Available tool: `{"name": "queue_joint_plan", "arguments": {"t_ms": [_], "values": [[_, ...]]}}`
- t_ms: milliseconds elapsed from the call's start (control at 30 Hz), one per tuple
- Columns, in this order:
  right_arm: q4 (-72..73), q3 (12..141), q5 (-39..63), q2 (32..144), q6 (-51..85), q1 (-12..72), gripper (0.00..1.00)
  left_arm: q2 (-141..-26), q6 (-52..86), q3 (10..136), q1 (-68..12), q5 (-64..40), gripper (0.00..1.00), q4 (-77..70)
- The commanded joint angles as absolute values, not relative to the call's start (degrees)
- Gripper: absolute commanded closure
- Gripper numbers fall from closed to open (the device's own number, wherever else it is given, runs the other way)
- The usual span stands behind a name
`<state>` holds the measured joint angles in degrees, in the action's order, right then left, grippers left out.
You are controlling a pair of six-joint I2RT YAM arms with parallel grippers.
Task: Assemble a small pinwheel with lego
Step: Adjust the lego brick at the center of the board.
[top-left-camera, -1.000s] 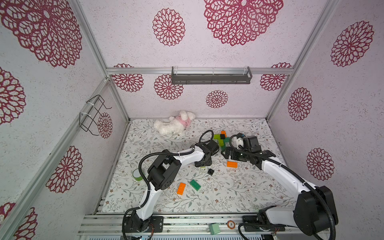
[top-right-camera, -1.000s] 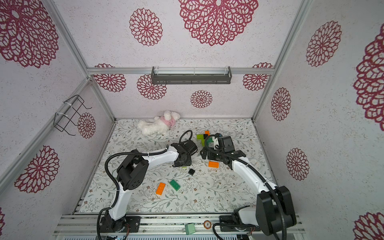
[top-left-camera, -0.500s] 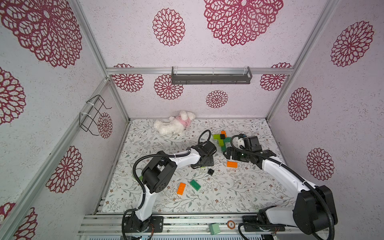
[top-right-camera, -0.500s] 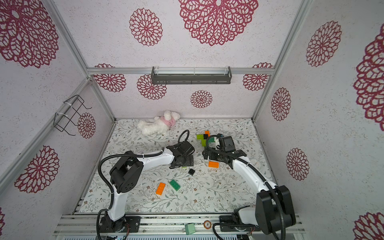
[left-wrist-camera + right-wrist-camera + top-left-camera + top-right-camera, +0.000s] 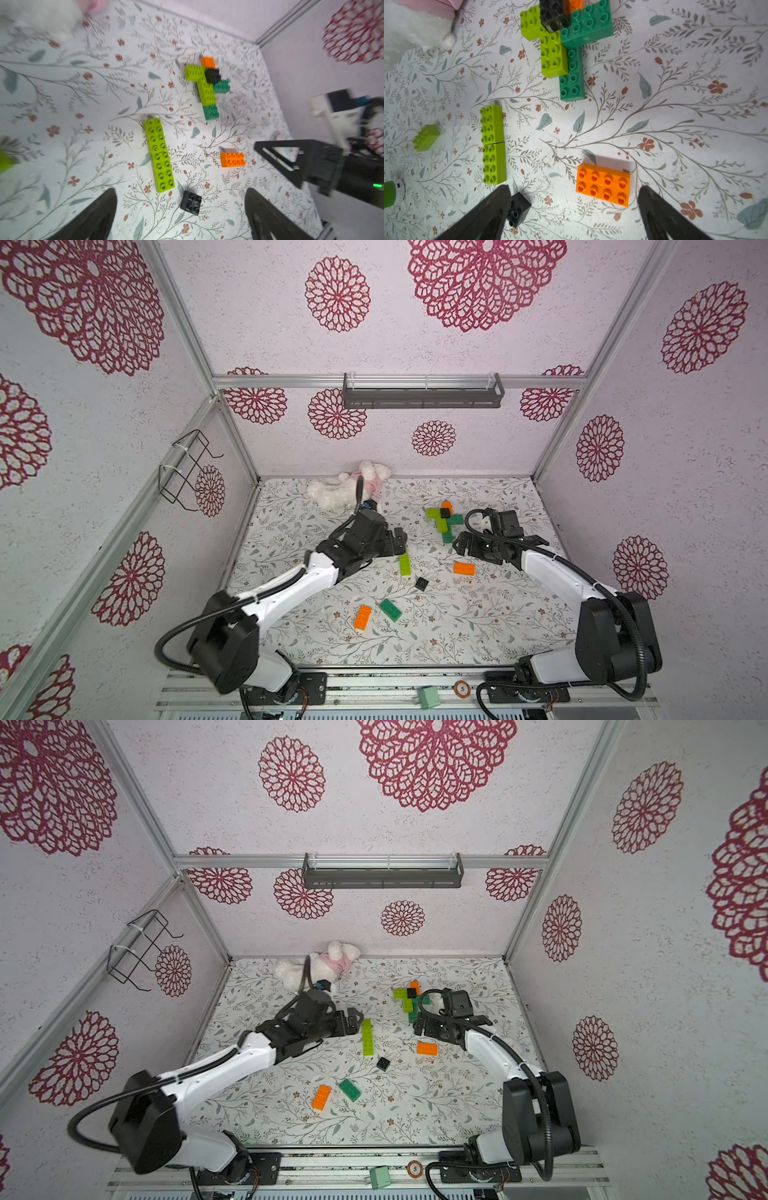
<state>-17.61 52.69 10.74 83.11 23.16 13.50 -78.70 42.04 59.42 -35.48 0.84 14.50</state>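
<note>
Part of a lego pinwheel (image 5: 444,519) (image 5: 409,999) (image 5: 562,41) lies at the back of the mat: lime and dark green bricks crossed, a black square and an orange one on top. Two lime green bricks (image 5: 404,564) (image 5: 159,154) lie end to end nearer the middle. My left gripper (image 5: 398,541) (image 5: 180,193) is open just left of them, empty. A loose black brick (image 5: 421,583) (image 5: 191,202) lies below it. My right gripper (image 5: 492,547) (image 5: 573,188) hangs open over an orange brick (image 5: 464,568) (image 5: 603,185), touching nothing.
A dark green brick (image 5: 390,610) and a second orange brick (image 5: 363,617) lie toward the front. A small lime brick (image 5: 425,137) sits apart in the right wrist view. A white plush toy (image 5: 345,489) lies against the back wall. A mint block (image 5: 429,697) rests on the front rail.
My left gripper has opened and risen, leaving a lime brick on the mat in line with another. The right arm has barely moved.
</note>
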Motion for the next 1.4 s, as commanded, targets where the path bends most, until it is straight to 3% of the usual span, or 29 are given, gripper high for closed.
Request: {"name": "queue_joint_plan", "arguments": {"t_ms": [0, 133, 333, 667, 800, 900, 1133, 1367], "values": [[-13.7, 53.7, 10.7, 86.0, 24.1, 13.3, 0.01, -72.2, 40.8, 58.7, -27.9, -9.1, 0.03, 13.9], [-10.0, 53.3, 11.2, 90.6, 23.9, 13.3, 0.01, -70.0, 39.1, 62.4, -21.0, -20.2, 0.03, 21.1], [-6.9, 51.2, 14.2, 93.9, 24.5, 13.3, 0.03, -70.1, 36.6, 66.8, -17.7, -24.5, 0.03, 26.0], [-6.9, 43.8, 19.3, 88.0, 30.4, 15.3, 0.06, -72.5, 30.0, 70.4, -16.3, -27.4, 0.03, 31.0], [-8.7, 42.4, 17.2, 84.0, 31.6, 18.5, 0.07, -72.3, 28.0, 70.0, -16.1, -27.3, 0.03, 32.0], [-14.4, 44.3, 8.2, 84.6, 30.6, 19.6, 0.10, -70.8, 27.8, 66.7, -16.1, -27.2, 0.03, 29.3], [-19.0, 48.5, 1.7, 88.1, 28.6, 21.6, 0.26, -69.4, 26.8, 61.2, -16.0, -25.3, 0.03, 27.9], [-17.3, 48.6, 5.7, 90.1, 27.6, 22.5, 0.44, -71.7, 27.0, 62.2, -16.0, -26.5, 0.03, 29.4]]}}
